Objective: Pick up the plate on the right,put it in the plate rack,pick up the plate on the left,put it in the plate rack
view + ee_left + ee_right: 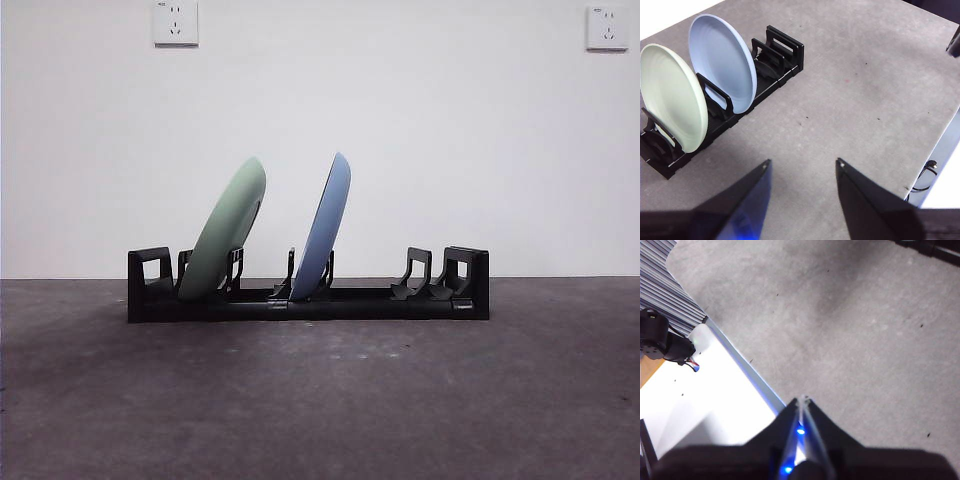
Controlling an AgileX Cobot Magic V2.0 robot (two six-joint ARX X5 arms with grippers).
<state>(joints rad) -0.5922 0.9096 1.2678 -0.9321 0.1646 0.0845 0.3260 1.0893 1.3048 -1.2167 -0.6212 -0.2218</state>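
I see the black plate rack (308, 296) lying lengthwise on the grey table (320, 400), holding two plates on edge in separate slots: a green plate (224, 232) near one end and a blue plate (324, 228) toward the middle, both leaning the same way. My left gripper (802, 167) hangs above bare table beside the rack, jaws spread and empty. My right gripper (801, 401) sits over the table's edge, jaws pressed together, gripping nothing.

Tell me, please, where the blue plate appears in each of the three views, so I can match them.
Front view: blue plate stands tilted near the middle of the plate rack, right of the green plate.
Left wrist view: blue plate in the plate rack, beside the green plate.
Right wrist view: not in it.
Shared landmark: the green plate.
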